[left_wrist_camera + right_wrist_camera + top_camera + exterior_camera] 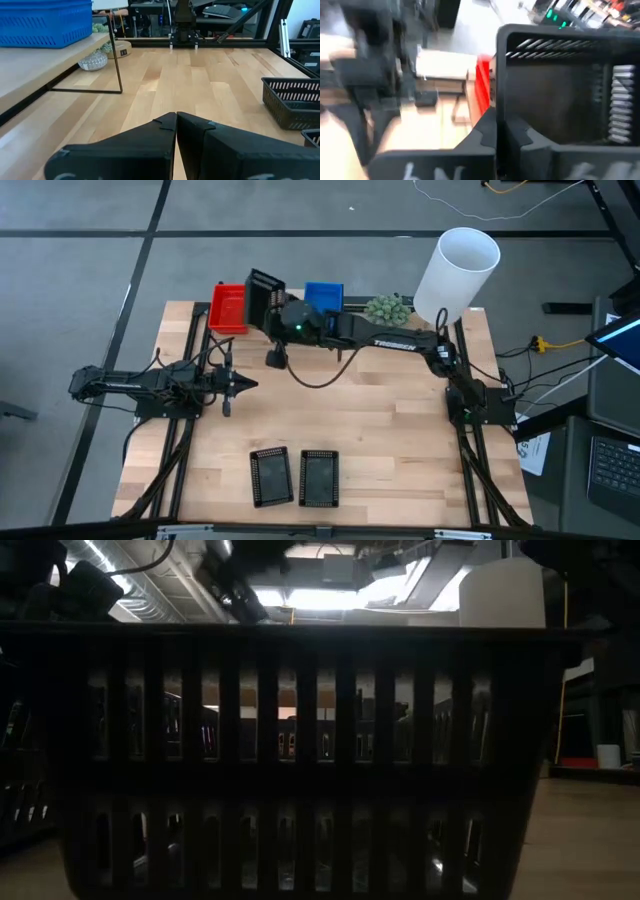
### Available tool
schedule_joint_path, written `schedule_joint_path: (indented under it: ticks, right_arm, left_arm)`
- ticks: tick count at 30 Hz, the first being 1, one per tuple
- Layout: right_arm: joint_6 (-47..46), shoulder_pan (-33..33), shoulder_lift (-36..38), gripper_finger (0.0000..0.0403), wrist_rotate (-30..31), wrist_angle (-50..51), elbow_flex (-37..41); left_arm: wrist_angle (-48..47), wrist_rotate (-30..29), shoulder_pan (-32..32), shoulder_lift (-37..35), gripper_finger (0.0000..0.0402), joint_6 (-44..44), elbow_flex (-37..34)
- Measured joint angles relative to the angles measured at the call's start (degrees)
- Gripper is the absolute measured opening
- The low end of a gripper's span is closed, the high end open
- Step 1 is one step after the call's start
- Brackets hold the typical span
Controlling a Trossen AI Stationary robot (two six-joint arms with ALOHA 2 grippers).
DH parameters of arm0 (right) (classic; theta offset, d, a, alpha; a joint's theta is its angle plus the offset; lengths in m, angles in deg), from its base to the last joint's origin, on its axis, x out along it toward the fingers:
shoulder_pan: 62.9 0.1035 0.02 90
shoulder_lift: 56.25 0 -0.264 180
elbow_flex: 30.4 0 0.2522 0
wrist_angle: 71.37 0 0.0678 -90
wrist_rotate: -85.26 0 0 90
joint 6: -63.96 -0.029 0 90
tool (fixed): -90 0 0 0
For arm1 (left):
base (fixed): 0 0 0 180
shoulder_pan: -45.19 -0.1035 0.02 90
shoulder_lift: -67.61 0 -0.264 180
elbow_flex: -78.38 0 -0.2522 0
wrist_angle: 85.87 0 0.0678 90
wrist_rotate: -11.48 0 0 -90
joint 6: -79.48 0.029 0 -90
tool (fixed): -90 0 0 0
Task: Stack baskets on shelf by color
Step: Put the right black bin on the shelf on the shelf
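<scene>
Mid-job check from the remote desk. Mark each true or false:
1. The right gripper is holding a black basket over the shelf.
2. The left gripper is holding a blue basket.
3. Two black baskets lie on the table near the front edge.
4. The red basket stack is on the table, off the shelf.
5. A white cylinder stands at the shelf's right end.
1. True. The right gripper is shut on a black basket between the red baskets and blue baskets on the shelf.
2. False. The left gripper is shut and empty, over bare table.
3. True. Two black baskets lie side by side.
4. False. It sits on the shelf's left end.
5. True. The white cylinder stands there.
</scene>
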Motion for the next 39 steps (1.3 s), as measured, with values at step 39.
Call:
schedule_joint_path:
  ticks: [39]
  right_arm:
    - [-1.3,-7.4,-2.4,0.0,-6.4,7.2,4.2]
  left_arm:
    - [0.0,0.0,0.0,0.1,0.0005,0.0,0.0]
